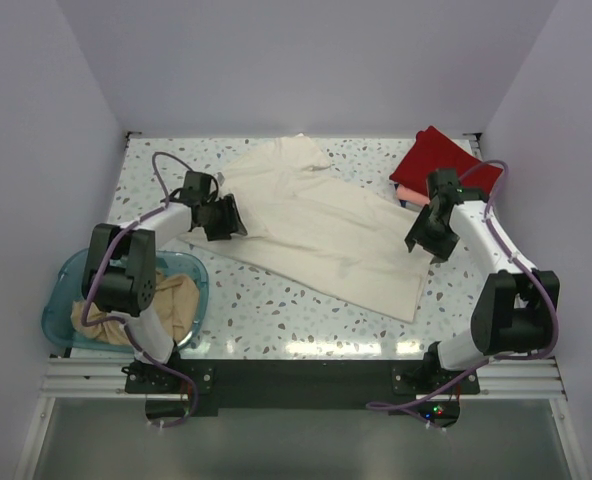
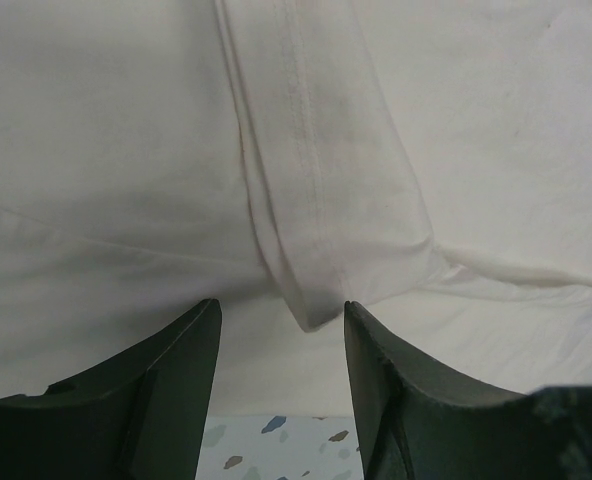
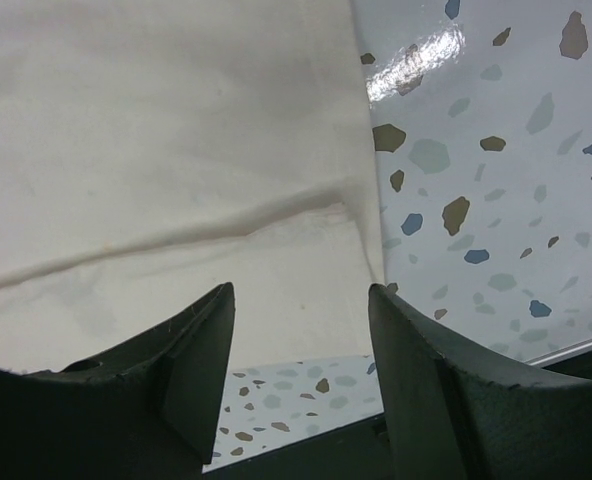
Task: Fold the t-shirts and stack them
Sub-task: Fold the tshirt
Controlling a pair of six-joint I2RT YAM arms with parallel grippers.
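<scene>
The cream-white t-shirt (image 1: 316, 225) lies spread across the middle of the table. My left gripper (image 1: 226, 217) is open and empty at its left edge; in the left wrist view (image 2: 281, 315) a folded hem strip of the cream shirt (image 2: 326, 200) lies just ahead of the jaws. My right gripper (image 1: 423, 235) is open and empty at the shirt's right edge; its wrist view (image 3: 301, 300) shows the shirt's edge (image 3: 176, 150) between the jaws. A folded red t-shirt (image 1: 441, 160) sits on a salmon pink one (image 1: 406, 193) at the back right. The tan-beige t-shirt (image 1: 166, 305) is bunched in the tub.
A translucent blue plastic tub (image 1: 61, 305) stands at the front left beside the left arm's base. The speckled table (image 1: 276, 310) is walled on three sides. Purple cables loop off both arms.
</scene>
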